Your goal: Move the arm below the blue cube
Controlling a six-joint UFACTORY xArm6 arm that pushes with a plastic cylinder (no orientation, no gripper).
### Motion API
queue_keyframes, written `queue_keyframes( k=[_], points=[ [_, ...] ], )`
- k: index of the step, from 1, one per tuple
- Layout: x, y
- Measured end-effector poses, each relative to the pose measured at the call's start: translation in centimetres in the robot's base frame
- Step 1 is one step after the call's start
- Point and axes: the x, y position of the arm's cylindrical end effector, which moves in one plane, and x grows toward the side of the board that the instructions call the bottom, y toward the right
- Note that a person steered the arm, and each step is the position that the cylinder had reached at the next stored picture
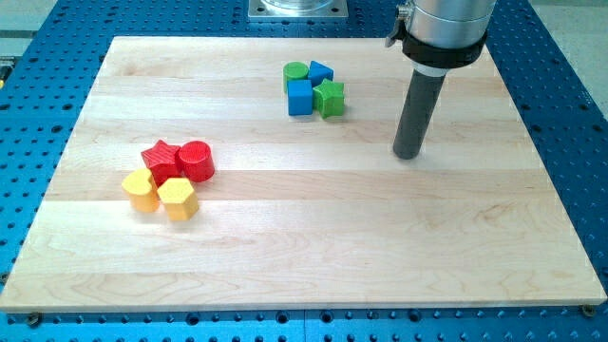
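The blue cube (pixel 300 97) sits near the top middle of the wooden board (pixel 304 237), in a tight cluster. A green cylinder (pixel 295 71) is just above it, a small blue wedge-like block (pixel 321 71) is at its upper right and a green star (pixel 330 98) touches its right side. My tip (pixel 408 155) rests on the board to the right of this cluster and lower in the view than the cube, well apart from it.
A second cluster lies at the view's left: a red star (pixel 161 160), a red cylinder (pixel 196 160), a yellow block (pixel 141 189) and a yellow hexagonal block (pixel 178 199). A blue perforated table (pixel 47 38) surrounds the board.
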Motion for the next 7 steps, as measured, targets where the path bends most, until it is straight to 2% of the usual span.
queue_keyframes(
  k=[3, 5, 7],
  points=[
    [0.0, 0.0],
    [0.0, -4.4],
    [0.2, -4.6]
  ],
)
